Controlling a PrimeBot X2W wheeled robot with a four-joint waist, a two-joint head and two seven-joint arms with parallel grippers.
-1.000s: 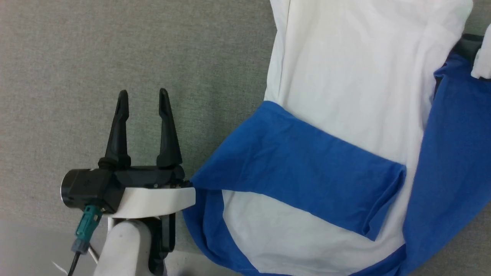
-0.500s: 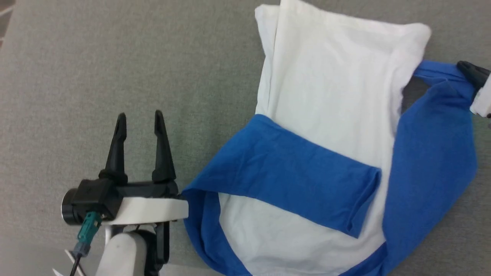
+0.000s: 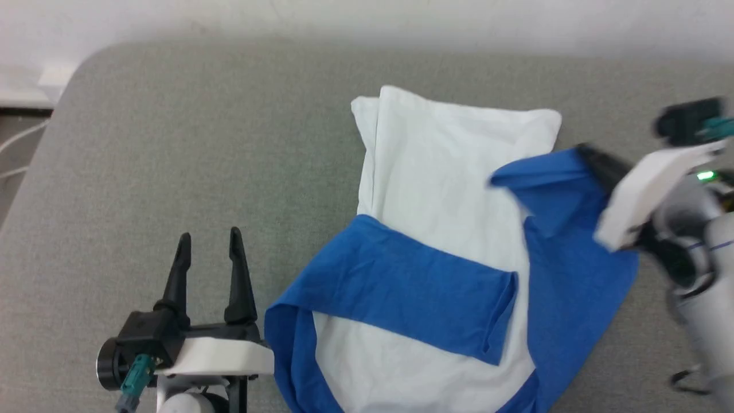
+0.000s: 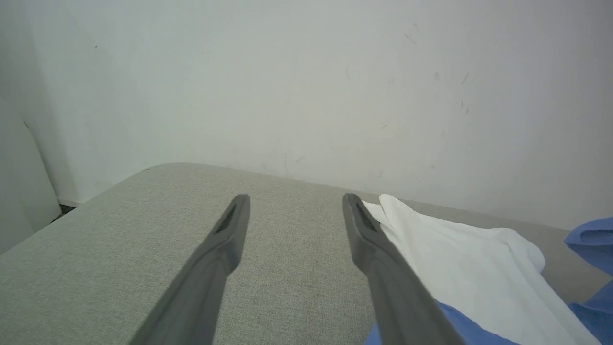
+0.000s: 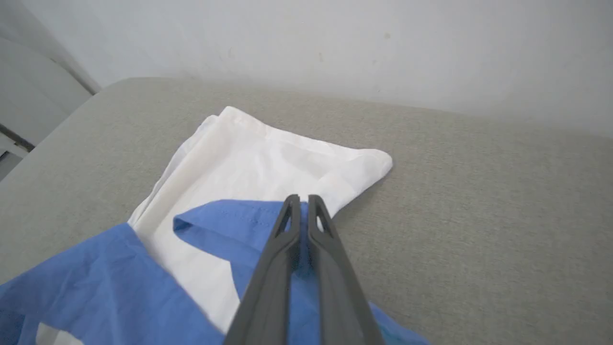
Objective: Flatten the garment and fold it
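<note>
Soft matt cloth on the shirt; coarse grey woven fabric over the surface; matt black plastic on the left gripper; wall smooth, matt.

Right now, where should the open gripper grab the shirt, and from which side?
Probably the shirt's far-left white hem corner: layered edges lie flat beside bare cushion, so the open left gripper can slide in low from the left. The right gripper is shut on the blue sleeve.
</note>
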